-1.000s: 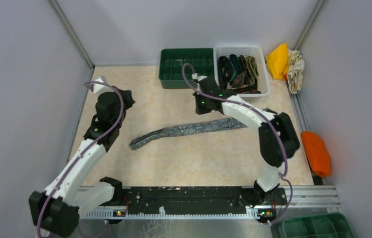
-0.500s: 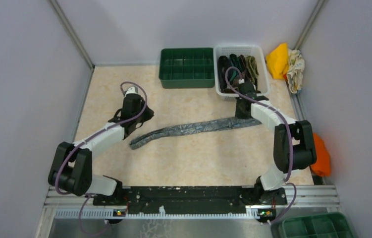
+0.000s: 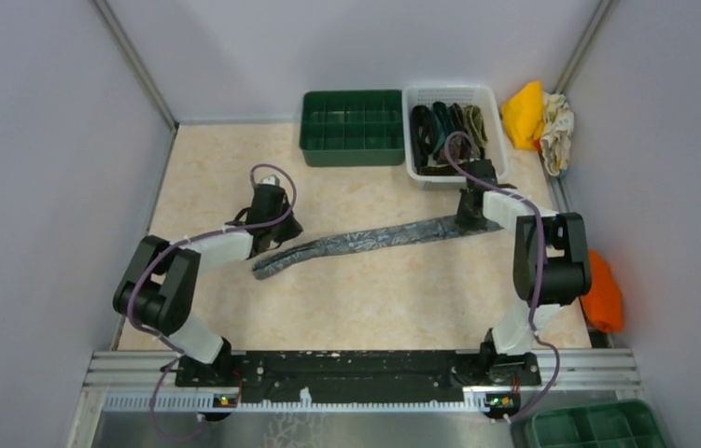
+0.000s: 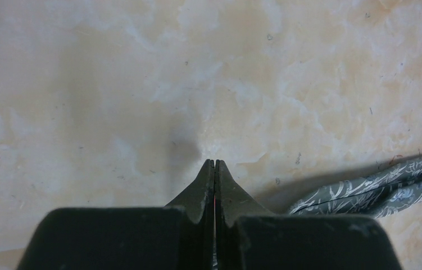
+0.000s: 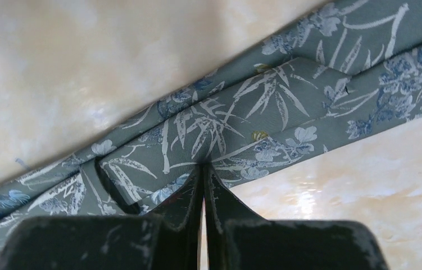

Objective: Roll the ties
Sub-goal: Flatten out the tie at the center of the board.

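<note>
Tie (image 3: 365, 241), grey, flat on bench (image 3: 374, 303), long axis near-left to far-right; right claw (image 5: 203, 167) clenched, tips touching its right end; left claw (image 4: 214, 164) clenched empty over bare bench, just behind the other end.

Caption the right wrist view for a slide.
Shut right gripper poised over the grey leaf-patterned tie lying on the marbled table.

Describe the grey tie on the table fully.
The grey tie is a long fabric strip printed with pale leaves and bluish flowers, seam side up. It lies flat, unrolled, slanting across the table. The right tool, shut, touches its right end; the left tool, shut, sits just off its other end.
</note>
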{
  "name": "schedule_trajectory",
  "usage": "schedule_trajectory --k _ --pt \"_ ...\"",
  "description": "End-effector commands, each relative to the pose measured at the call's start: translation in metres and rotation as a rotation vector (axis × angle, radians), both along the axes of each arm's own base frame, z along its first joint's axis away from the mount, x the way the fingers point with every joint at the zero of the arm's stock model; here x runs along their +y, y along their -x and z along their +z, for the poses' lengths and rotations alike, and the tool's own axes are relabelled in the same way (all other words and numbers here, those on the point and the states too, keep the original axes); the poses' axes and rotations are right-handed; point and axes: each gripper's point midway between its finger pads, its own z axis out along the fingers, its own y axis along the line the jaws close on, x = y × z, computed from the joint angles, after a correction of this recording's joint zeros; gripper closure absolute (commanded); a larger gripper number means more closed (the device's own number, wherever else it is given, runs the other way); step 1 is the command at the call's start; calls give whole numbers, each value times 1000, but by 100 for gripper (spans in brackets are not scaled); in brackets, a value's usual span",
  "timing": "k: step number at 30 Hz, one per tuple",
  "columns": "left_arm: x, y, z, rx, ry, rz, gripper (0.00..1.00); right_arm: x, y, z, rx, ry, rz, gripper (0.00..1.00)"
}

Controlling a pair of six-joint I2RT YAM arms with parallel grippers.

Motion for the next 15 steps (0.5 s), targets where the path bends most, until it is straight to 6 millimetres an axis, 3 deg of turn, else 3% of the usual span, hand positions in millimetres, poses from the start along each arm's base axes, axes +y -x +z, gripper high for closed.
schedule_trajectory --k 1,4,12,15 --pt "-23 -13 10 -38 34 -48 100 -42 19 -24 86 4 -138 100" --pt "-34 -12 2 -19 31 -75 100 -70 23 -21 105 46 -209 100" --pt "-91 2 -23 63 -5 -245 100 -154 38 -3 149 210 -428 100" --pt "-96 2 -27 83 -36 -255 100 -178 38 15 152 293 -484 100"
